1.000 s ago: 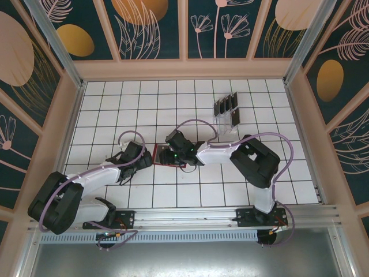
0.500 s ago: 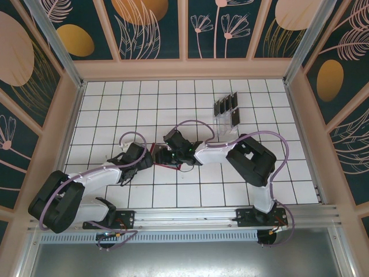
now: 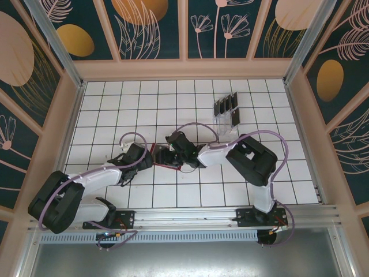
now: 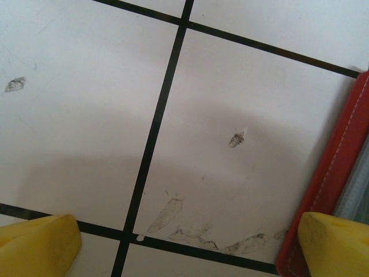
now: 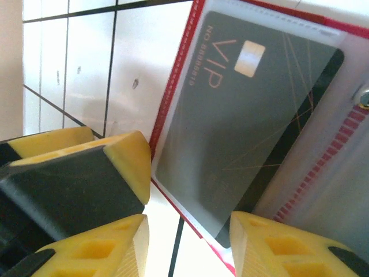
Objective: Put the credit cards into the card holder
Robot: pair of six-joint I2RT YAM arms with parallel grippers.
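The red card holder (image 3: 157, 152) lies open on the tiled table, mostly covered by both grippers. In the right wrist view a black VIP credit card (image 5: 248, 115) lies flat inside the card holder (image 5: 173, 86), under a clear sleeve. My right gripper (image 5: 187, 248) is open, its fingers straddling the card's near corner and the holder's edge. My left gripper (image 4: 190, 245) is open over bare tile, and its right fingertip (image 4: 334, 245) sits at the holder's red stitched edge (image 4: 337, 167). From above, the left gripper (image 3: 145, 158) and right gripper (image 3: 167, 154) meet at the holder.
A clear plastic rack (image 3: 226, 118) at the back right holds several more black cards (image 3: 226, 105) standing upright. A yellow finger with a black body (image 5: 124, 161), from the other gripper, sits close by the holder's left edge. Raised wooden walls (image 3: 75, 115) border the table.
The right gripper has shifted slightly over the holder, so less of its red shows from above. The left gripper has stayed in place beside the holder.
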